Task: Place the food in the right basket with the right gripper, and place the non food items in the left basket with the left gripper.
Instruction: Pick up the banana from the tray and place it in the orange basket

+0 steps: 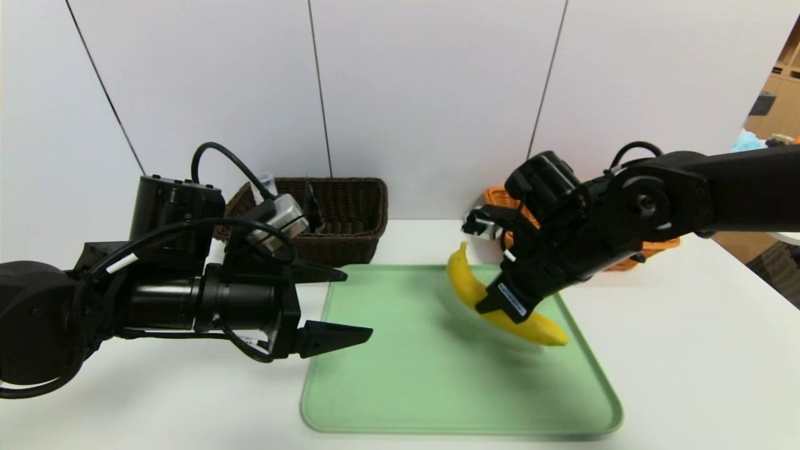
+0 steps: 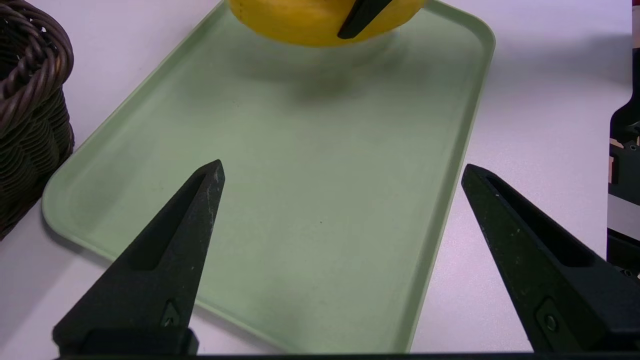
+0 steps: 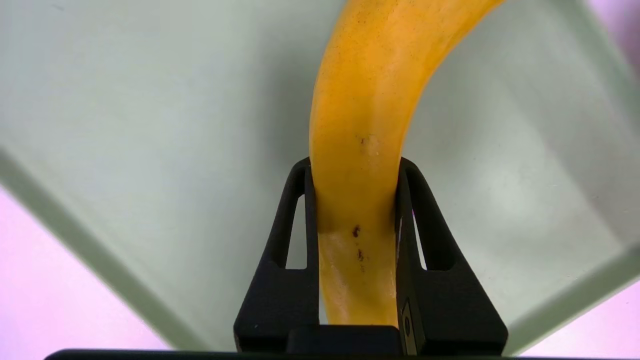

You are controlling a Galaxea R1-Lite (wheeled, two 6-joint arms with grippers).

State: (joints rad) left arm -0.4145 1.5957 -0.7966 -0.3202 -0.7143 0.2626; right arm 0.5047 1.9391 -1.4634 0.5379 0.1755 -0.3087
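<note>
A yellow banana hangs a little above the right half of the green tray, and my right gripper is shut on its middle. In the right wrist view the banana fills the gap of the right gripper, both fingers pressed to its sides, with the tray below. My left gripper stands open and empty at the tray's left edge. The left wrist view shows the left gripper spread wide over the bare tray, the banana farther off.
A dark brown wicker basket stands at the back left, with a clear cup and a dark item inside. An orange basket at the back right is mostly hidden behind my right arm. White table surrounds the tray.
</note>
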